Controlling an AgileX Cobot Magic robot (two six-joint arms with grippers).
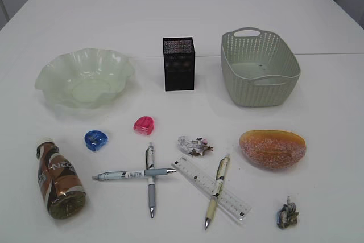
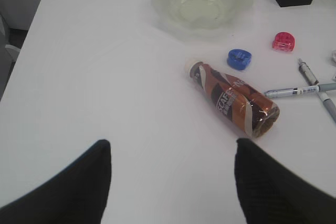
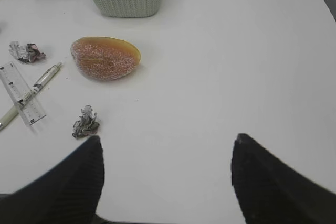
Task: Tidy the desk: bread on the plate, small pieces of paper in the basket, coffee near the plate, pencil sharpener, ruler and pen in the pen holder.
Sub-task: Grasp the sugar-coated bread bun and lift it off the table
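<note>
Both claws, left [image 2: 170, 182] and right [image 3: 167, 179], hang spread and empty over bare tabletop [image 1: 284, 21]. Ahead of the left lies the coffee bottle [image 2: 233, 97] on its side, blue pencil sharpener [image 2: 239, 59] just beyond; before the right lie a paper scrap [image 3: 85, 122] and the bread [image 3: 105, 57]. The ruler [image 1: 211, 188] lies under a pen [image 1: 216, 198] (two more pens cross nearby), while plate [image 1: 85, 78], pen holder [image 1: 179, 64] and basket [image 1: 260, 68] stand behind.

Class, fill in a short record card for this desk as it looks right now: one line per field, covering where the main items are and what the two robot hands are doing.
bread: on the desk, front of the basket
plate: empty, back left
coffee: lying on its side, front left
pen holder: upright, between plate and basket
ruler: flat, a pen across it
paper scraps: two, both on the desk
left hand: open, holding nothing
right hand: open, holding nothing
</note>
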